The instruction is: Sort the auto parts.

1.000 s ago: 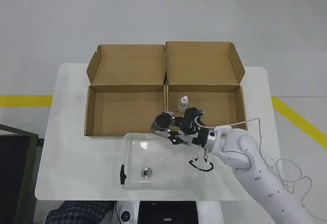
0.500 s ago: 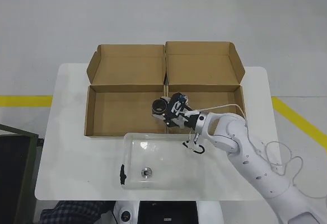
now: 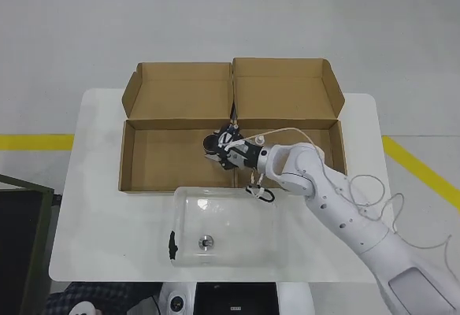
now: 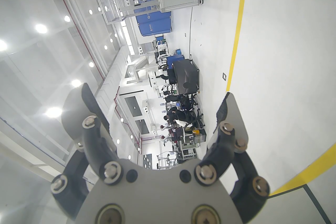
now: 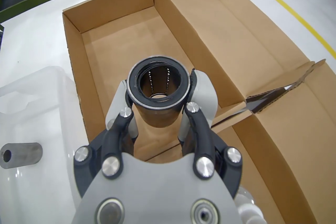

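White table (image 3: 96, 197). Left cardboard box (image 3: 167, 157) and right cardboard box (image 3: 324, 142), open, side by side. Clear plastic bin (image 3: 230, 244), just in front of them. Right gripper (image 5: 160, 93): clamped around linear bearing (image 3: 212, 144), above left cardboard box's right end. Left gripper (image 4: 157, 99): jaws spread wide. Steel sleeve (image 5: 22, 155): lying in bin.

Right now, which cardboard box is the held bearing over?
The left-hand box in the top view: the right gripper holds the black bearing above its end nearest the other box.

No legible writing to report.
The cardboard boxes (image 3: 167, 150) carry plain brown faces, and the small mark on the blue cabinets (image 4: 155, 22) far off in the hall is too small to make out.
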